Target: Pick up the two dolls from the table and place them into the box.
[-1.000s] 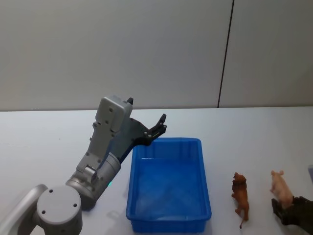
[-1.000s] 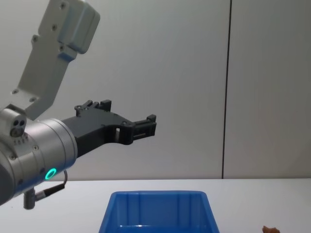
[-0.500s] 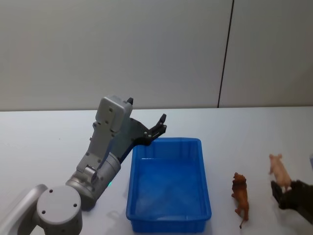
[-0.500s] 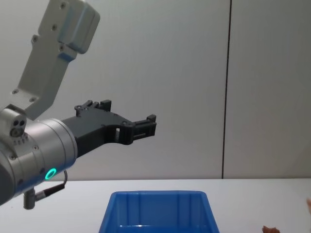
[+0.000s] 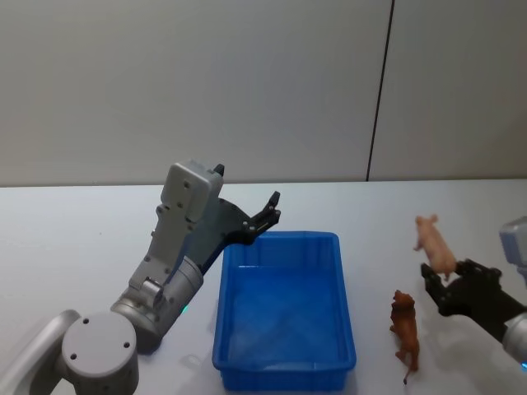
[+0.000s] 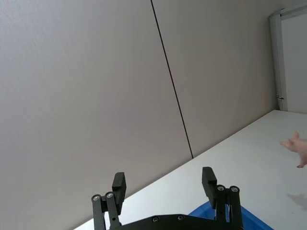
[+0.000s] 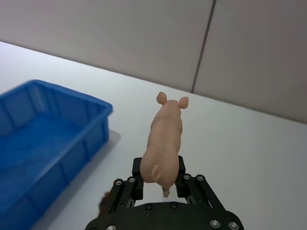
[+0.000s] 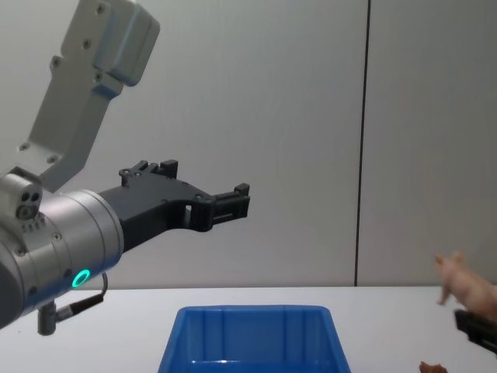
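1. The pink pig doll (image 5: 434, 245) is caught by its hindquarters between the fingers of my right gripper (image 5: 439, 277). Its head points away from my wrist, and it is lifted clear of the table (image 5: 82, 230).
2. My right gripper's jaws are drawn in narrow on the pig's rump and grip nothing else.
3. The reddish-brown lion doll (image 5: 405, 329) stands on the table just beside and below my right gripper, between it and the box (image 5: 280, 239). Nothing touches it.
4. In the chest view the lion's top barely peeks over the bottom edge, and the frame's side cuts off my right gripper. In the right wrist view the lion is a dark patch beside my finger base, hard to make out.
5. My left gripper (image 5: 274, 207) hangs in the air on the box's far side from my right gripper, near its far corner. Its fingers are spread wide and hold nothing.
6. A grey wall (image 5: 206, 82) with a dark vertical seam (image 5: 379, 90) stands behind.
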